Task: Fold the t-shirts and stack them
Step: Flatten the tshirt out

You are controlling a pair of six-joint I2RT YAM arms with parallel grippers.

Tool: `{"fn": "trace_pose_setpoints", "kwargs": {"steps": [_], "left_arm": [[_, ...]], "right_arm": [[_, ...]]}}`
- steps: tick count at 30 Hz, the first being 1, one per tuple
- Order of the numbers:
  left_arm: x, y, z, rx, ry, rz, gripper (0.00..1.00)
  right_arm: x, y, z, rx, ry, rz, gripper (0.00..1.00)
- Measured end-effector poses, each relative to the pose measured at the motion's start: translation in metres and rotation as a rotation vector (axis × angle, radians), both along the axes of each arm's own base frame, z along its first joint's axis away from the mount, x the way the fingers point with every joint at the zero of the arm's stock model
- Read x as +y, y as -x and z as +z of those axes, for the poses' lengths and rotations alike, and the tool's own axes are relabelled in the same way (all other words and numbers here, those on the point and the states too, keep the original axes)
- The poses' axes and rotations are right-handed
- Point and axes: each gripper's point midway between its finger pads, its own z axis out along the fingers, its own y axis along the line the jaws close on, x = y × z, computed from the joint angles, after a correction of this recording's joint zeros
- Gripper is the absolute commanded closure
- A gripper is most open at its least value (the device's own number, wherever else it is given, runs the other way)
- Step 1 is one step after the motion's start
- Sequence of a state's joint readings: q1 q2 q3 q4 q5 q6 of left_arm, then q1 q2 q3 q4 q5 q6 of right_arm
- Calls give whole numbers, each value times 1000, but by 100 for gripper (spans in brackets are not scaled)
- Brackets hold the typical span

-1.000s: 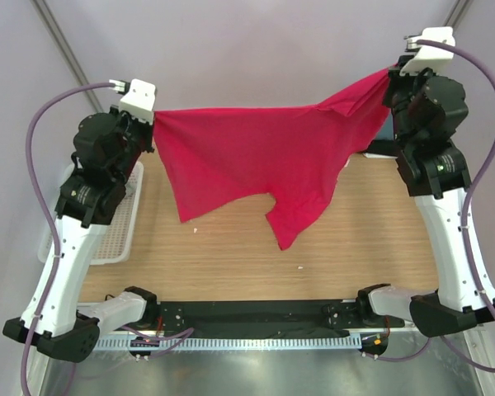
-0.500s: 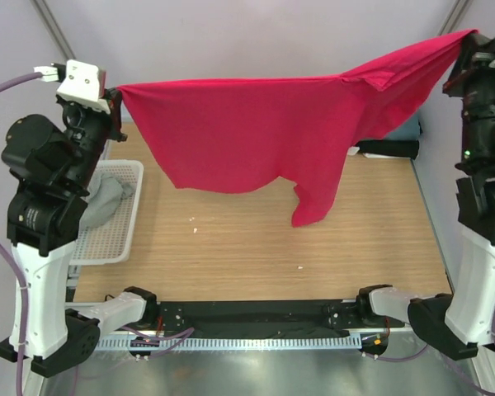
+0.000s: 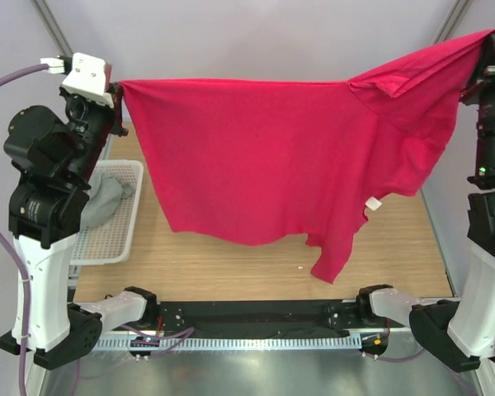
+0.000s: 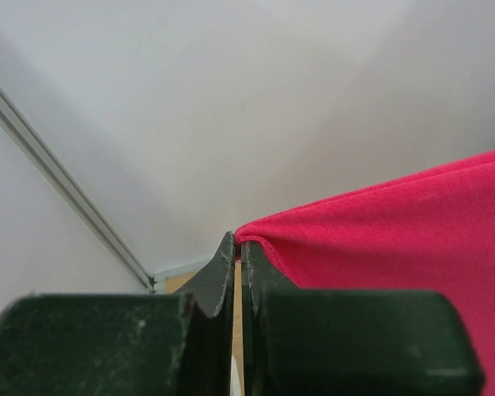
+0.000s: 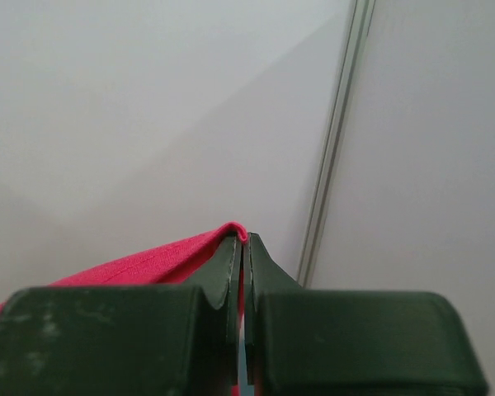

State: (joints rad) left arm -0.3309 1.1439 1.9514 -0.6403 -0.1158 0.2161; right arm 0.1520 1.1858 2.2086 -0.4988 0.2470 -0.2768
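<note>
Bright crimson-red soft cloth t-shirt (image 3: 264, 165) hangs spread in the air above the light wooden table (image 3: 231, 272). It is held by two upper corners, with its top edge taut between the arms. The right end rides higher than the left. The lower hem sags unevenly, and one tail droops lowest at centre-right. From overhead I cannot tell whether that tail clears the wood. A small white label (image 3: 373, 204) shows on the right side.

Left gripper (image 3: 115, 89): pinched tight on the shirt's left corner. Right gripper (image 3: 488, 49): likewise clamped, on the right corner at the picture's edge.

Step in hand, as I judge it: opening the shirt out in the air before laying it flat. No fold is made and nothing is stacked. The next move calls for both arms to lower together with the top edge kept tight, so the cloth lands smooth. The right shoulder looks doubled over and will likely want flattening.

The overhead view gives the whole shirt. It also shows a white plastic mesh basket (image 3: 115, 239) at the table's left, with a light grey t-shirt (image 3: 107, 202) crumpled inside. The wrist views show none of that. They show only dark fingertips shut on a sliver of red against pale wall, which confirms both grips up close. The hanging cloth hides the far table, and no shirts besides the red and grey ones are visible.
</note>
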Motion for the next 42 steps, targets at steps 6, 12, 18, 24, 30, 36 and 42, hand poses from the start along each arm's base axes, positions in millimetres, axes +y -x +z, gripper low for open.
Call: {"fn": "trace_pose_setpoints", "kwargs": {"steps": [6, 12, 18, 24, 30, 36, 42], "left_arm": [[5, -42, -62, 104, -116, 96, 100], [6, -110, -207, 357, -321, 176, 100], [9, -167, -337, 594, -449, 205, 100], [10, -205, -356, 599, -447, 238, 100], [3, -198, -283, 442, -331, 246, 100], [-3, -139, -180, 261, -195, 194, 100], [9, -68, -103, 126, -83, 144, 100]], "right_arm": [[7, -77, -74, 208, 132, -48, 99], [18, -181, -233, 553, 275, -54, 99], [21, -247, -397, 883, 370, -61, 99], [17, -273, -420, 872, 366, -114, 99], [19, -272, -344, 715, 267, -119, 99], [31, -210, -223, 504, 158, -3, 99], [37, -116, -127, 316, 91, 110, 99]]}}
